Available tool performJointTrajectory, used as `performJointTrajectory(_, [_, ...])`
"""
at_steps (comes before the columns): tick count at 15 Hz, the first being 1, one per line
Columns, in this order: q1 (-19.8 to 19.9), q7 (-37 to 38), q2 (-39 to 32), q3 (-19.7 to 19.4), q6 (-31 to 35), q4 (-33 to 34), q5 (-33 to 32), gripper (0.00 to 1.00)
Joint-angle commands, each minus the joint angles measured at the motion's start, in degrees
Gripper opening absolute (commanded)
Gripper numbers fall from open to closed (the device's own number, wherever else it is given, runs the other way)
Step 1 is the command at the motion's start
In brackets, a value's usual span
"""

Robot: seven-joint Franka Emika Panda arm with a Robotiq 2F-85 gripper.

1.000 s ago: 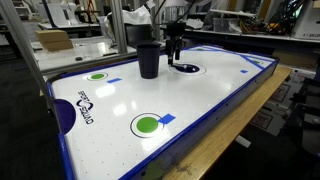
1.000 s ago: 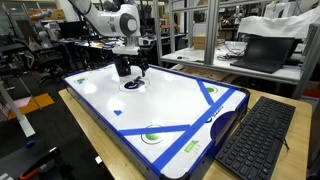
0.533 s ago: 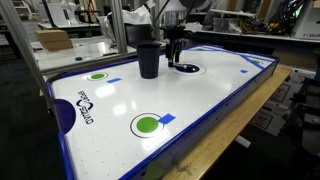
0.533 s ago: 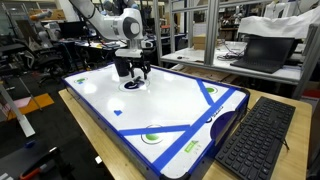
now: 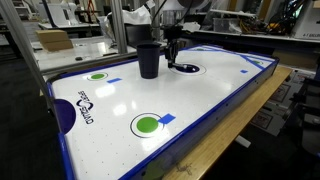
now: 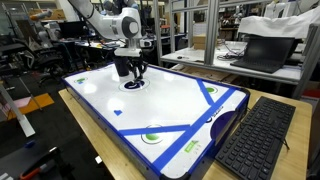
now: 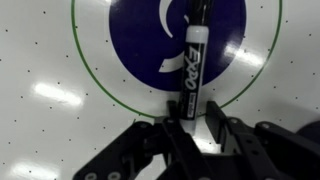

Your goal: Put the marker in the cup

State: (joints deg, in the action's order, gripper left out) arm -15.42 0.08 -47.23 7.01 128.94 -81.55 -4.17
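A black and white Expo marker (image 7: 195,60) lies flat on a dark blue circle (image 7: 130,40) of the white air hockey table (image 5: 200,100). In the wrist view my gripper (image 7: 194,108) straddles the marker's near end, with a finger on each side. The marker still rests on the table surface. The black cup (image 5: 148,58) stands upright just beside the gripper (image 5: 172,55) in both exterior views, cup (image 6: 121,67) next to gripper (image 6: 137,72). The cup is partly in the wrist view.
The table has a raised blue rim (image 5: 160,150) and green circles (image 5: 147,124) on its surface. A black keyboard (image 6: 262,135) lies on the wooden bench beside it. Metal frame posts (image 5: 118,25) rise behind the cup.
The jaws have closed in from wide open around the marker. The arm has barely moved and the cup has stayed in place.
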Motion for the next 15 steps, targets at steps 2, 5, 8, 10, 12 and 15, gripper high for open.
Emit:
performJointTrajectory(2, [-0.38, 0.68, -0.42, -0.71, -0.81, 0.91, -0.63, 0.00])
performJointTrajectory(5, [-0.57, 1.11, 1.10, -0.54, -0.98, 0.41, -0.53, 0.05])
performJointTrajectory(8, [-1.09, 1.66, 5.58, 0.19, 1.34, -1.78, -0.34, 0.05])
performJointTrajectory(10, [-2.02, 2.50, 10.15, 0.51, 2.46, -3.70, -0.65, 0.05])
performJointTrajectory(12, [-3.64, 4.57, 14.88, 0.51, 3.11, -5.43, -1.34, 0.05])
performJointTrajectory(15, [-6.04, 8.03, 21.46, 0.92, 6.17, -8.50, -2.37, 0.05])
